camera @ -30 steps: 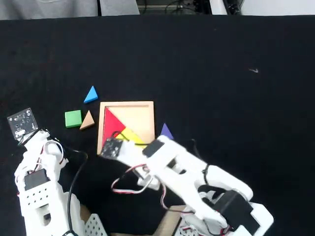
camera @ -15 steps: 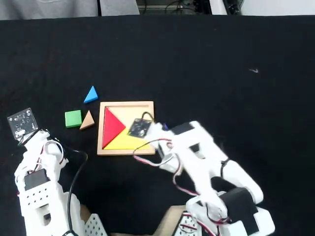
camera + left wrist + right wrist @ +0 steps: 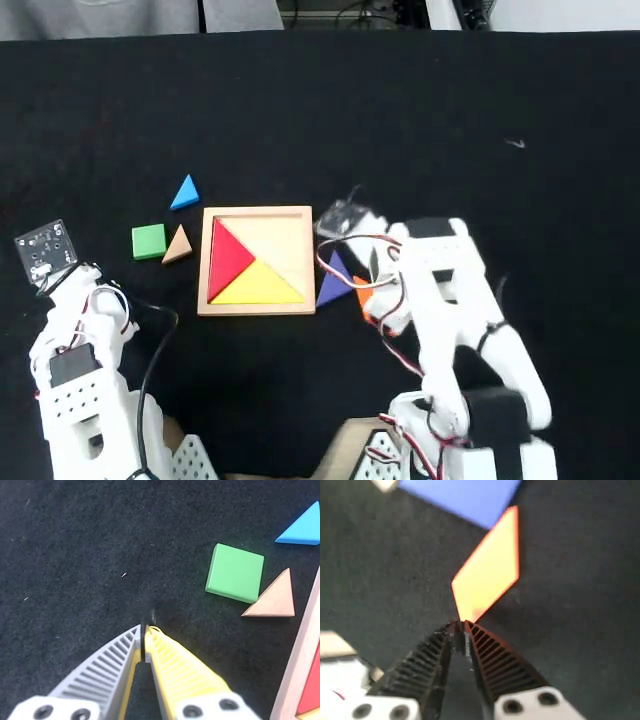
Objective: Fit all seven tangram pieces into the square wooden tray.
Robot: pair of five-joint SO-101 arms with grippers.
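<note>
Trouble looks likeliest at the flat orange parallelogram piece (image 3: 487, 570), which lies on the black bench (image 3: 480, 150) at about 4 o'clock from the square wooden tray (image 3: 260, 211), just beside the purple-blue triangle piece (image 3: 333, 280) next to the tray's 3 o'clock rim. The right tool (image 3: 461, 627) hangs with its jaws pressed together, tips at the parallelogram's near corner and pinching nothing; whether they touch it I cannot tell. Lowered like this, it would likely shove the thin piece into the triangle or skid off its edge rather than lift it, so the jaws need spreading first. The tray holds a large red triangle (image 3: 228, 255) and a large yellow triangle (image 3: 258, 287); its 1-to-3 o'clock half is bare. A green square block (image 3: 148, 241), a tan wooden triangle (image 3: 178, 245) and a small blue triangle (image 3: 185, 193) wait at 9 to 10 o'clock of the tray, near the left tool (image 3: 144, 630), likewise pressed together and empty over bare bench.
</note>
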